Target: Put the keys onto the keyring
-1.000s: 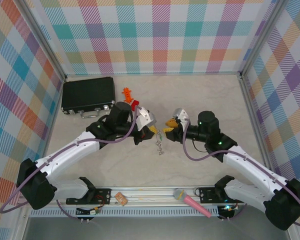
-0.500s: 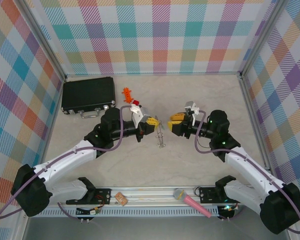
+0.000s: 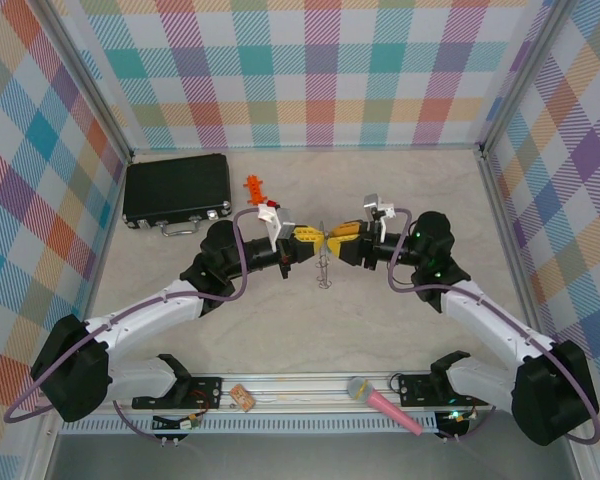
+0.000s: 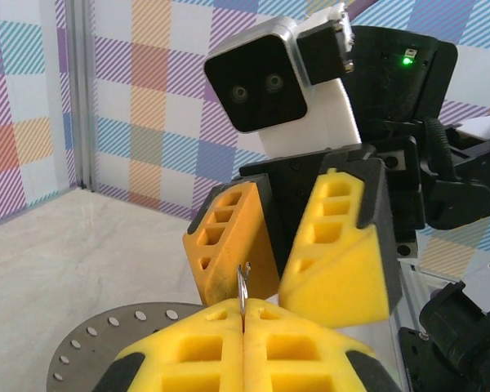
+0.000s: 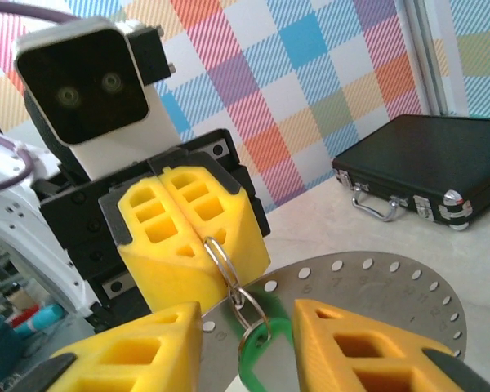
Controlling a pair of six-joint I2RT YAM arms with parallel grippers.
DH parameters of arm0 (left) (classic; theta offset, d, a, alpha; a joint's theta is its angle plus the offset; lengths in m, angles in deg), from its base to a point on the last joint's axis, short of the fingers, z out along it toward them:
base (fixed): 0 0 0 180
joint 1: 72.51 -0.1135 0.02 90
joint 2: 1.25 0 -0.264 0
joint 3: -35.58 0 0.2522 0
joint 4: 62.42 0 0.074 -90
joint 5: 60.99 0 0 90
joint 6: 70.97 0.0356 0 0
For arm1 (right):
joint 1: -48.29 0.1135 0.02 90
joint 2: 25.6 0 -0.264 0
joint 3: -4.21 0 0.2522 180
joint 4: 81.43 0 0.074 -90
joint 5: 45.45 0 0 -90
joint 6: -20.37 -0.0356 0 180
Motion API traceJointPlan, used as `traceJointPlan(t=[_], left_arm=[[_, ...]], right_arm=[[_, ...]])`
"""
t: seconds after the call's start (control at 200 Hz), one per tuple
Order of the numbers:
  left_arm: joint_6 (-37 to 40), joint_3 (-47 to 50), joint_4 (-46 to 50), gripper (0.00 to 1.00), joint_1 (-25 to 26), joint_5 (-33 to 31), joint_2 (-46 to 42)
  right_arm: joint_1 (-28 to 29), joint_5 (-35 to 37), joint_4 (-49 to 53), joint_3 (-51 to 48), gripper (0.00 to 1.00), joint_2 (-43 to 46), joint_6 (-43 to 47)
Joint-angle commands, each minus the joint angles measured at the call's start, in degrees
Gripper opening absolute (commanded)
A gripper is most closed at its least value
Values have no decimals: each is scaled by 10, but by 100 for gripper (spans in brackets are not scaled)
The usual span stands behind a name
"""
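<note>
My left gripper is shut on a thin silver ring, the keyring, held up above the table. Its edge pokes out between my shut yellow fingertips. A smaller ring links to it from below, and the key's green head hangs from that. In the top view the chain dangles below the two grippers. My right gripper faces the left one tip to tip. It is open, with one finger on each side of the hanging rings, not touching them.
A flat grey metal disc with small holes round its rim lies below the fingers. A black case sits at the back left, with an orange toy beside it. A pink microphone lies on the front rail.
Both grippers have moved towards each other and now meet tip to tip. The right gripper has closed in around the hanging rings. The left stays shut on the ring.
</note>
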Motion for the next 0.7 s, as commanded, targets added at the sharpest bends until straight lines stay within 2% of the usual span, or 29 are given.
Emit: traceJointPlan(t=[0.0, 0.18, 0.37, 0.53, 0.695], left_arm=[[-10, 0, -48, 0, 0, 17, -6], [-10, -8, -34, 0, 0, 24, -4], [-12, -12, -30, 0, 0, 28, 1], [-17, -18, -30, 0, 0, 33, 5], [-18, -23, -20, 0, 0, 38, 7]], right_arm=[[-5, -30, -48, 24, 31, -13, -25], [-6, -41, -66, 22, 29, -22, -32], [-6, -42, -64, 22, 19, -16, -24], [-6, -40, -48, 20, 6, -9, -7], [-6, -32, -32, 15, 1, 1, 14]])
